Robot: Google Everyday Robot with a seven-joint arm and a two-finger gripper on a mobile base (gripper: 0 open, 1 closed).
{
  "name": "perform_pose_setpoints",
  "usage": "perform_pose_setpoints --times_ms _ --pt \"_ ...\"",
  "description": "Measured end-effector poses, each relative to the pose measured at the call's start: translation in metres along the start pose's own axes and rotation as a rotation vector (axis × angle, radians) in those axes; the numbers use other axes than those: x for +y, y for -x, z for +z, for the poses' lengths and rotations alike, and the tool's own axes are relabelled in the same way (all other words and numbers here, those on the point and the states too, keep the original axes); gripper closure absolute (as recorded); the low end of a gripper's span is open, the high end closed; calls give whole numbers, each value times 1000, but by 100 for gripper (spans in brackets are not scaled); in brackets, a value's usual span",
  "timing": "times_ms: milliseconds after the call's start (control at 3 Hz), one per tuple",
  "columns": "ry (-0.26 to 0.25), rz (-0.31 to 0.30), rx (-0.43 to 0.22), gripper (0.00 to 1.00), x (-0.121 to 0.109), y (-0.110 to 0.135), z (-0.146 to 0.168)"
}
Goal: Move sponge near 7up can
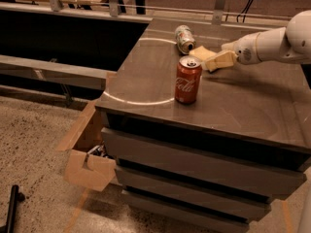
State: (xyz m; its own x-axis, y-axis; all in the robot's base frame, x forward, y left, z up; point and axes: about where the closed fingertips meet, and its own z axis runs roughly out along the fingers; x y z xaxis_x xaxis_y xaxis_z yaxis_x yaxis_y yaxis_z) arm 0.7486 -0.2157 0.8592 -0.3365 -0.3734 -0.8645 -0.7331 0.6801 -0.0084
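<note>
Pale yellow foam sponge point(200, 53) lies on the dark tabletop point(243, 101), just beside the tipped green-white 7up can point(184, 38) — gripper point(219, 61) at its right end, open, not holding it. Upright red Coca-Cola can point(188, 80) stands nr, in front.

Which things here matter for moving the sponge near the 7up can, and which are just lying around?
For the job: sponge; 7up can, on its side; gripper, beside the sponge.
Lying about: Coca-Cola can, upright; cardboard box on the floor.
</note>
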Motion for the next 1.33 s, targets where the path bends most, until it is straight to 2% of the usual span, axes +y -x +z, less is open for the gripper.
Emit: perform_pose_setpoints --times_ms 333,667,1000,1333 --pt "-1 0 0 0 0 0 0" --pt "-82 28 -10 0 -22 0 -24" --pt "-224 73 -36 0 -55 -1 -68" --pt "-417 108 -41 0 -94 -7 -121"
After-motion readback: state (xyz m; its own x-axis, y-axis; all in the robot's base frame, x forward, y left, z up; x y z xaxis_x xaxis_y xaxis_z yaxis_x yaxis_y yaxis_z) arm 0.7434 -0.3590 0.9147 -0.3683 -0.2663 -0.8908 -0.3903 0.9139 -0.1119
